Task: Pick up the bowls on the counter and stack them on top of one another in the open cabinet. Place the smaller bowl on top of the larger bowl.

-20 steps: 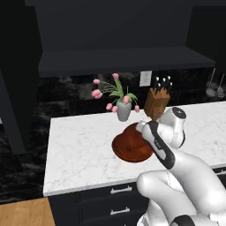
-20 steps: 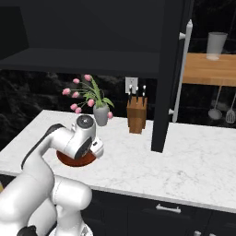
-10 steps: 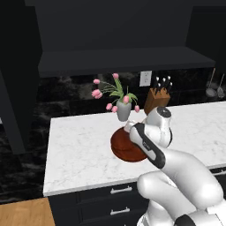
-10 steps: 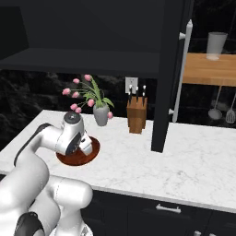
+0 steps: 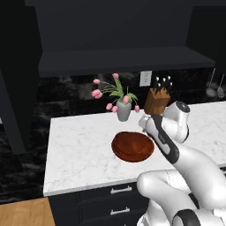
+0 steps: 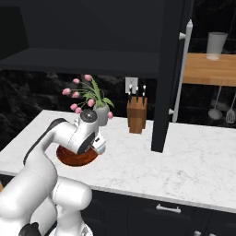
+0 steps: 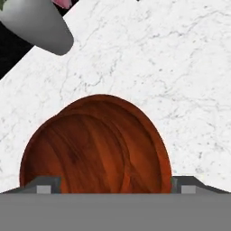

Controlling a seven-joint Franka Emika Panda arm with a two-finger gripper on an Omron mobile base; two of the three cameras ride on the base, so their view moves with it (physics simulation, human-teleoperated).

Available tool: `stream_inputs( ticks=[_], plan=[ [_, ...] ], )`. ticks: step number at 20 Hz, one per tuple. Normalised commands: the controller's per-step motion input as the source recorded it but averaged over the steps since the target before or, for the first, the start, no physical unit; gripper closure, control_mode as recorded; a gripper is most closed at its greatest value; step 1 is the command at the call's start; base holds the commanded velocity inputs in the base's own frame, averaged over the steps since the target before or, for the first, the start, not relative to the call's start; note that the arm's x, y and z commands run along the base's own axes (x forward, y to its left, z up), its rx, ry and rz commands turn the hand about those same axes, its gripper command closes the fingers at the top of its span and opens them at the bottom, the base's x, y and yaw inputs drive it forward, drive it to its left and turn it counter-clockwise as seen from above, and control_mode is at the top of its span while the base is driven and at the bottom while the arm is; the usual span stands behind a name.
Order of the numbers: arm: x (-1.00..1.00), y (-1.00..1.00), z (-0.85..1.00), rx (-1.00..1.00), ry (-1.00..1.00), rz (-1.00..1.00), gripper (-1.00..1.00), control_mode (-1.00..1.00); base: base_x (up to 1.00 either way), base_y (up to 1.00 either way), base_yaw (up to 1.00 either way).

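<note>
1. Jaws stand apart, one fingertip (image 7: pixel 44 186) on each side of the bowls, gripping nothing; the gripper (image 7: pixel 108 187) hovers low over them.
2. On the white marble counter (image 5: pixel 79 150), near the grey vase (image 5: pixel 124 111) of tulips, the smaller bowl (image 7: pixel 85 155) appears to lie nested in the larger bowl (image 5: pixel 132 147).
3. Glossy wood looks stiff, light and slippery; pinching one rim across its wall seems surest.
4. Above, the open cabinet (image 5: pixel 119 62) waits.

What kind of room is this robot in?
It looks like a kitchen. There is a marble counter over drawers, a knife block by the wall, and ladles hanging at the side. A brown bowl sits on the counter too.
</note>
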Motion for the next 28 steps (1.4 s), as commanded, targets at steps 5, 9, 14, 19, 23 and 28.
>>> stream_inputs(
  ticks=[5,9,14,19,23,28],
  plan=[
    [-0.01,-0.04,-0.42,-0.02,0.16,0.11,-1.00,-1.00,0.00,0.00,0.00],
    [0.00,0.02,-0.62,-0.03,0.09,0.08,-1.00,-1.00,0.00,0.00,0.00],
    [0.00,0.03,-0.69,-0.03,0.09,0.09,-1.00,-1.00,0.00,0.00,0.00],
    [0.27,0.35,-0.39,-0.01,0.02,0.05,1.00,-1.00,0.00,0.00,0.00],
    [0.27,0.04,-0.15,0.00,0.00,0.00,1.00,-1.00,0.00,0.00,0.00],
    [0.00,0.00,0.19,-0.01,-0.04,-0.03,1.00,-1.00,0.00,0.00,0.00]
  ],
)
